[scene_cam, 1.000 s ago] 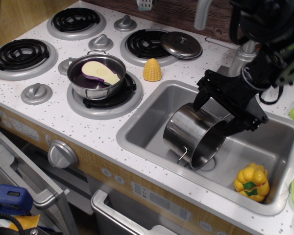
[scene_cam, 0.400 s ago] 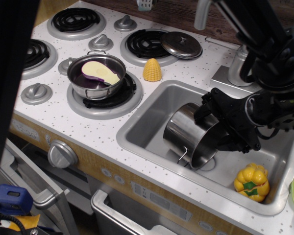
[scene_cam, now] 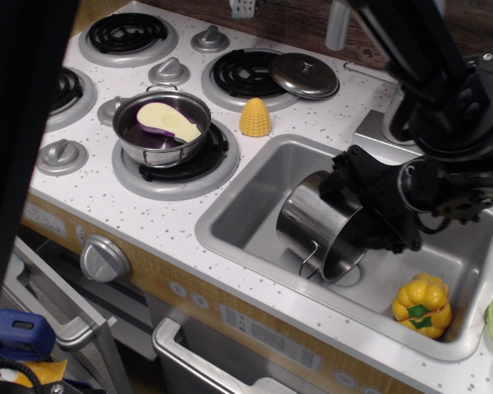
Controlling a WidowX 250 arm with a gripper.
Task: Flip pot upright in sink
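Observation:
The pot (scene_cam: 312,220) is a tall shiny steel cylinder lying on its side in the grey sink (scene_cam: 246,215). Its open mouth faces right and down toward the drain, and one wire loop handle (scene_cam: 310,263) points toward the front. My black gripper (scene_cam: 374,212) is down in the sink at the pot's mouth end, pressed against the rim. Its jaws look spread as wide as before, one finger (scene_cam: 338,174) over the pot's upper far side. The fingertips are partly hidden by the pot.
A yellow toy pepper (scene_cam: 423,305) lies in the sink's front right corner. A shallower pan with a purple eggplant (scene_cam: 163,125) sits on a burner at left. A yellow corn piece (scene_cam: 255,117) and a steel lid (scene_cam: 304,75) are behind the sink, and the faucet (scene_cam: 338,23) rises at the back.
My gripper came down from above the pot into the sink to the pot's mouth end. The pot has shifted very slightly to the right and still lies on its side.

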